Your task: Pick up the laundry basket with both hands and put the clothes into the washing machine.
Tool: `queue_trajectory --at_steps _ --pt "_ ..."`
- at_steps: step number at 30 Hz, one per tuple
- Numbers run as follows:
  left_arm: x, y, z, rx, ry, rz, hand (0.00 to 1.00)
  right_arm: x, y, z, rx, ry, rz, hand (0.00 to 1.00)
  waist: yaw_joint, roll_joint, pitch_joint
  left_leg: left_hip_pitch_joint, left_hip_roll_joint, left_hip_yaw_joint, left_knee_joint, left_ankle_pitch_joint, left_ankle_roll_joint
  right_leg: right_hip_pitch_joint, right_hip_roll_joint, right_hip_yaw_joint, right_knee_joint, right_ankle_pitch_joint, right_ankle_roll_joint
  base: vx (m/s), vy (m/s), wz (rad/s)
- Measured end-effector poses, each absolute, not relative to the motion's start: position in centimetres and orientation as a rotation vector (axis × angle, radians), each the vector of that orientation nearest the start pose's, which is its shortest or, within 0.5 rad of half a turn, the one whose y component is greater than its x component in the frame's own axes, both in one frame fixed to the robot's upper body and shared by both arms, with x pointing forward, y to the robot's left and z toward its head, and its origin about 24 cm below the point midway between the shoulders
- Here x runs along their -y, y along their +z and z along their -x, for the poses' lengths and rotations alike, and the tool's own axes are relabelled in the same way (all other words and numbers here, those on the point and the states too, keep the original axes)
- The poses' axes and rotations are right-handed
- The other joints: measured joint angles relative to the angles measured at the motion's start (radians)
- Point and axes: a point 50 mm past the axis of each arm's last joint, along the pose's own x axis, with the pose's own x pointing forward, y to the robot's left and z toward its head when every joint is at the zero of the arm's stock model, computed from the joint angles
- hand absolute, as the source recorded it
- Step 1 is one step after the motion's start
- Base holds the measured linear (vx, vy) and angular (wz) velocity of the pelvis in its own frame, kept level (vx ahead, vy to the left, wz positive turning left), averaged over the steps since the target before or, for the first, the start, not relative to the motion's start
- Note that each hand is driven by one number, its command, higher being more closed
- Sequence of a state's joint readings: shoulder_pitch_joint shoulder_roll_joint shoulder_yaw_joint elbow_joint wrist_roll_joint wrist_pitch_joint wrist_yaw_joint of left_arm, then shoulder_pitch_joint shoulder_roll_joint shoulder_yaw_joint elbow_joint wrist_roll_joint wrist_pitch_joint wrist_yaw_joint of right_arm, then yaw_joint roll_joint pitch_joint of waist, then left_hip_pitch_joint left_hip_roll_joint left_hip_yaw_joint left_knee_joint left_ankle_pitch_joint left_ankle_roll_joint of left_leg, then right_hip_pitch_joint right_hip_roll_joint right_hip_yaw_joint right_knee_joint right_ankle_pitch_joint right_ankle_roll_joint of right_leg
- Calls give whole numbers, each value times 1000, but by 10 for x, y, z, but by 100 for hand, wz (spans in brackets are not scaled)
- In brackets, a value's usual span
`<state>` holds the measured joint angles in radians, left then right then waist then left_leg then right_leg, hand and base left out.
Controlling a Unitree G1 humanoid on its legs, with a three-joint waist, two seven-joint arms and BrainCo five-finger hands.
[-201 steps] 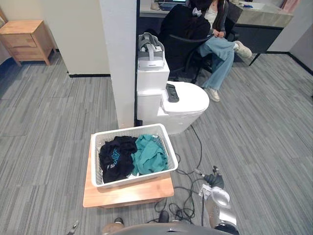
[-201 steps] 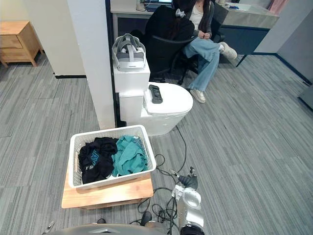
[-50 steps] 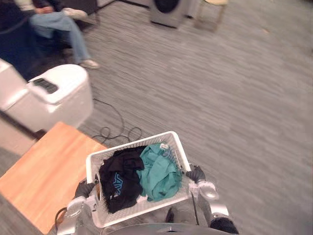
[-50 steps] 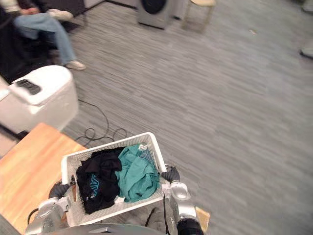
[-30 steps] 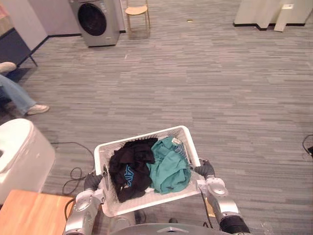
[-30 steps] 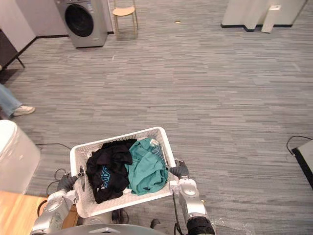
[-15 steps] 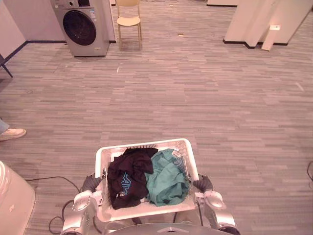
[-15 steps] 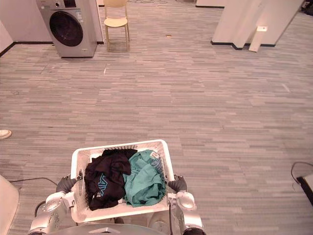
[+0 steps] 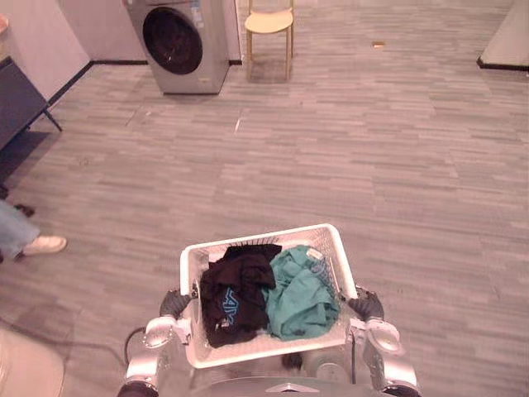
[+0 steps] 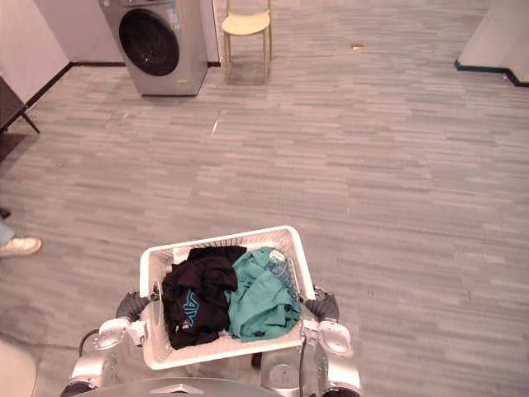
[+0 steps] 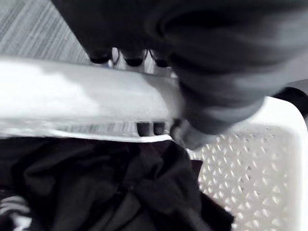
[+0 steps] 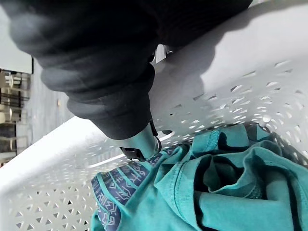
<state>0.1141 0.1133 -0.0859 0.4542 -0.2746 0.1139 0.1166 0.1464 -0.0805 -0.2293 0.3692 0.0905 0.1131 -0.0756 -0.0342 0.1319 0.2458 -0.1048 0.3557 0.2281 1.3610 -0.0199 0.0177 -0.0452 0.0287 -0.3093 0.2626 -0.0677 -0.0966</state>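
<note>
Grey plank floor (image 9: 397, 165), washing machine (image 9: 178, 41) beyond; left hand (image 9: 172, 303) and right hand (image 9: 366, 304) clasp basket (image 9: 273, 234).

White perforated basket (image 12: 48, 211) with black garment (image 9: 231, 294), teal garment (image 9: 302, 294).

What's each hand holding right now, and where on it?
Both hold the laundry basket: left hand on its left rim, right hand on its right rim.

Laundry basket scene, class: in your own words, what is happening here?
The robot holds the white laundry basket off the floor, left hand and right hand curled round its side rims. A black garment and a teal garment lie inside. The washing machine stands far ahead across the floor, beside a chair; nothing is loaded yet.
</note>
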Motion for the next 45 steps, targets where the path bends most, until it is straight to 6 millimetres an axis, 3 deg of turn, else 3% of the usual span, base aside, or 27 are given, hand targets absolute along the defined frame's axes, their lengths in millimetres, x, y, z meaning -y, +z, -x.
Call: queue_trajectory --at_steps 2,4,7,9,11,12,13,14,15,16,18,19,20,21,22,24,26,28,30,31,32,33,35,38,40,42,45 --pt "-172 -85 -191 -646 124 108 100 234 -69 -176 -568 -403 -66 100 4 -49 -1 -145 -54 46 -156 -92 1 118 -24 38 -65 -52 16 623 -100 -34" --pt "-171 -80 -196 -616 109 113 100 238 -64 -180 -531 -409 -52 100 15 -61 -5 -216 -72 92 -391 -106 -13 171 -50 69 -75 -80 52 756 -15 -54" --pt "-171 -78 -200 -600 112 119 100 237 -59 -190 -508 -390 -33 100 22 -83 0 -232 -134 50 -867 -61 -60 247 -107 137 -72 -148 121 774 114 -67" --pt "-171 -79 -198 -607 120 129 100 238 -54 -199 -491 -367 3 100 31 -76 -7 -230 -142 -31 -1189 -18 -127 301 -138 216 -63 -216 173 680 302 -88" --pt "-172 -78 -199 -605 131 133 100 237 -55 -203 -494 -356 10 100 31 -73 -11 -252 -97 24 -1225 -17 -125 356 -152 256 -61 -284 214 712 487 -76" --pt "-177 -79 -200 -611 140 124 100 233 -60 -203 -516 -352 -1 100 34 -87 -22 -251 -86 56 -1188 124 -56 395 -184 296 -54 -319 242 720 566 -68" --pt "-180 -78 -202 -609 146 119 100 228 -64 -203 -533 -353 -23 100 36 -127 -32 -264 -90 80 -1127 161 -18 390 -220 312 -35 -324 253 664 566 -67" --pt "-187 -75 -204 -598 167 104 100 222 -69 -203 -555 -348 -46 100 43 -173 -59 -319 -90 88 -974 160 -24 351 -270 356 17 -286 299 638 551 -71" --pt "-190 -74 -204 -596 175 104 100 221 -68 -204 -554 -341 -47 100 45 -192 -75 -349 -91 99 -824 82 -36 328 -298 394 77 -214 304 665 550 -64" --pt "-191 -74 -204 -602 178 103 100 219 -68 -204 -552 -335 -48 100 45 -197 -79 -349 -95 107 -764 32 -23 318 -312 406 121 -165 279 744 575 -38" --pt "-189 -76 -203 -616 181 104 100 218 -73 -199 -573 -348 -62 100 46 -196 -82 -313 -122 136 -671 -68 22 236 -341 398 316 92 204 772 616 -7" --pt "-188 -79 -199 -637 178 100 100 216 -79 -189 -605 -357 -73 100 47 -199 -78 -205 -181 147 -766 -141 -1 124 -394 366 537 254 112 621 505 35" --pt "-195 -84 -194 -669 194 86 100 209 -84 -185 -626 -349 -92 100 20 -229 -83 -126 -248 137 -827 -156 16 30 -398 349 776 167 99 615 393 50" --pt "-197 -88 -190 -693 198 80 100 207 -87 -181 -644 -343 -94 100 12 -224 -80 -75 -267 132 -860 -160 22 0 -377 349 849 99 126 596 297 58" --pt "-199 -93 -182 -723 206 74 100 206 -91 -173 -668 -337 -91 100 8 -186 -57 63 -285 128 -962 -167 26 -69 -330 262 927 -20 122 710 293 22" --pt "-200 -95 -177 -738 207 69 100 206 -93 -169 -676 -333 -96 100 13 -133 -41 180 -288 127 -1067 -165 23 -149 -340 96 901 -108 117 511 181 1" --pt "-204 -94 -177 -736 210 56 100 206 -84 -179 -619 -320 -102 100 3 -113 -35 278 -302 125 -1158 -168 14 -251 -336 -65 651 -166 130 528 101 15" --pt "-204 -93 -178 -724 209 57 100 206 -78 -190 -587 -315 -104 100 1 -112 -30 321 -301 117 -1202 -189 -18 -299 -306 -89 401 -127 142 462 -5 26" --pt "-205 -94 -175 -734 212 57 100 206 -78 -192 -597 -308 -88 100 11 -125 -38 382 -298 100 -1247 -223 -77 -300 -263 -95 -8 40 149 531 -106 29" --pt "-206 -95 -173 -738 215 57 100 205 -79 -191 -600 -307 -88 100 10 -140 -46 393 -296 86 -1242 -240 -95 -303 -258 -69 -41 103 150 613 -183 44" --pt "-204 -97 -170 -747 213 61 100 207 -80 -190 -606 -309 -81 100 5 -126 -48 410 -261 59 -1232 -259 -116 -310 -223 3 10 200 106 754 -284 66" --pt "-198 -98 -170 -752 205 75 100 211 -77 -196 -588 -317 -77 100 -9 -97 -50 388 -214 17 -1184 -254 -109 -323 -192 21 83 130 94 745 -305 67" --pt "-189 -99 -171 -756 184 88 100 220 -76 -193 -590 -335 -59 100 -2 -85 -50 333 -160 -23 -1007 -219 -99 -309 -192 -15 198 29 67 660 -315 54" --pt "-187 -101 -168 -762 184 101 100 225 -81 -182 -619 -344 -43 100 1 -72 -47 171 -32 -34 -539 20 -29 -156 -168 -68 221 -107 47 557 -258 36" --pt "-182 -97 -176 -735 167 105 100 230 -79 -183 -611 -345 -29 100 10 -53 -36 38 14 -19 -251 -47 -1 -60 -146 -73 170 -125 43 487 -146 1" --pt "-179 -95 -181 -724 153 105 100 234 -77 -183 -603 -345 -25 100 13 -70 -22 -33 -13 45 -252 -101 17 47 -150 -71 79 -126 52 449 -76 -6" --pt "-172 -89 -187 -675 132 121 100 240 -73 -185 -579 -353 -6 100 24 -68 -24 -124 -169 64 -609 -139 -11 142 -169 -58 -25 -125 87 369 4 -19"
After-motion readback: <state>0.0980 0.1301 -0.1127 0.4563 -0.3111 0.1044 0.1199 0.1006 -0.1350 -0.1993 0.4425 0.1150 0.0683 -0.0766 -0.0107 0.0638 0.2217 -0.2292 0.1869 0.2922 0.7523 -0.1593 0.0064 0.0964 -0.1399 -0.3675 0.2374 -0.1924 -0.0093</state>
